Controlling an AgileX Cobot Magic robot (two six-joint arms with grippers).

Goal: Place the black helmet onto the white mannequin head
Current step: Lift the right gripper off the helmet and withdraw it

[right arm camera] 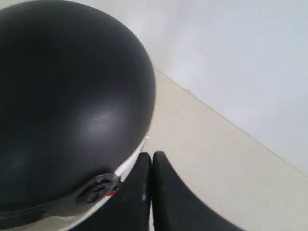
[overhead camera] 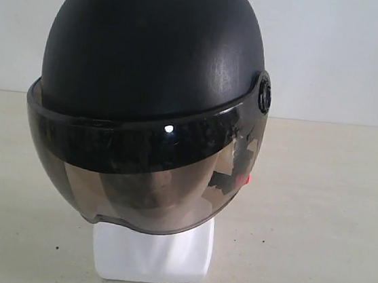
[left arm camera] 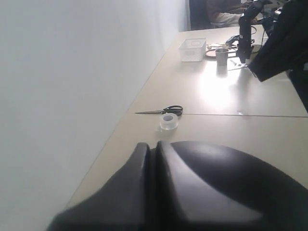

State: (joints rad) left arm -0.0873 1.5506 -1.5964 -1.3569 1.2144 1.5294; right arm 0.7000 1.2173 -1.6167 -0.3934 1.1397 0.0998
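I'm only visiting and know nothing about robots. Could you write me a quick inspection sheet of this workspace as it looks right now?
Surface: pale beige tabletop.
Job's things: matte-black rounded helmet with a smoky visor sits on the glossy white mannequin head; only the neck base is uncovered.
Clutter: black-handled scissors, clear tape roll, white basket and grey metal cup, seen only in the left wrist view.
Grippers: left pincer shut, empty; right pincer shut, beside the helmet's rim.
Cables: dark ones around the far robot arm.
Surroundings: plain white wall; dark robot arm farther down the table.
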